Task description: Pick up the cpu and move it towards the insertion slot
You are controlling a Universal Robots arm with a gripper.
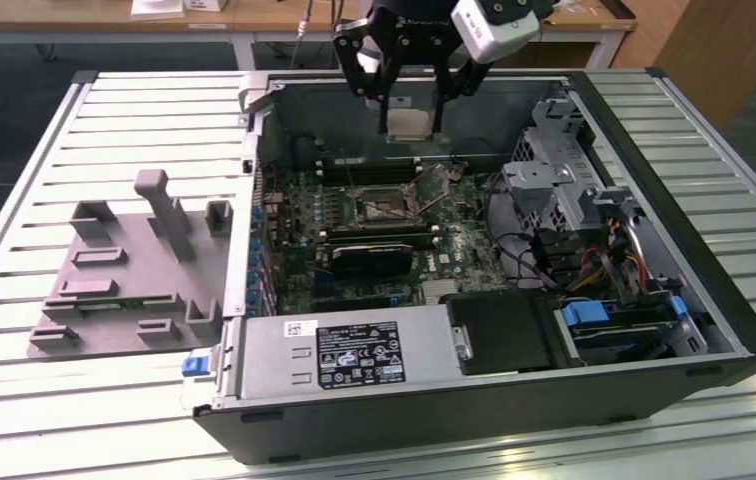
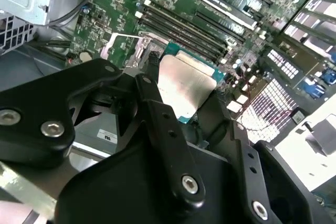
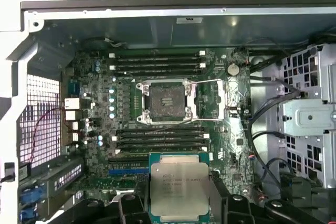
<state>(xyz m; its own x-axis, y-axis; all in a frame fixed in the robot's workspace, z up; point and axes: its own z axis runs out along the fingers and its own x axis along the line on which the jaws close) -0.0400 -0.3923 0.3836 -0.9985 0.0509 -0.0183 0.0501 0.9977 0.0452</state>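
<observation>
One cpu (image 3: pixel 179 191) sits clamped in my hand (image 1: pixel 410 112); in the first wrist view the insertion slot (image 3: pixel 167 99) lies at twelve o'clock from it, well apart.

Open computer case (image 1: pixel 698 330) lying on its side on a slatted metal table (image 1: pixel 31 150), motherboard (image 1: pixel 351 240) exposed. Black gripper (image 1: pixel 406 125) hangs above the case's far edge, its fingers closed on the cpu (image 1: pixel 406 123), silver face showing. Insertion slot (image 1: pixel 381 205), silver frame round a dark centre, lies on the board below and apart from the cpu. Power supply (image 1: pixel 351 355) with a white label occupies the near edge of the case. Grey fixture plate (image 1: pixel 131 290) with upright blocks rests on the table at the exterior view's left, beside the case.
</observation>
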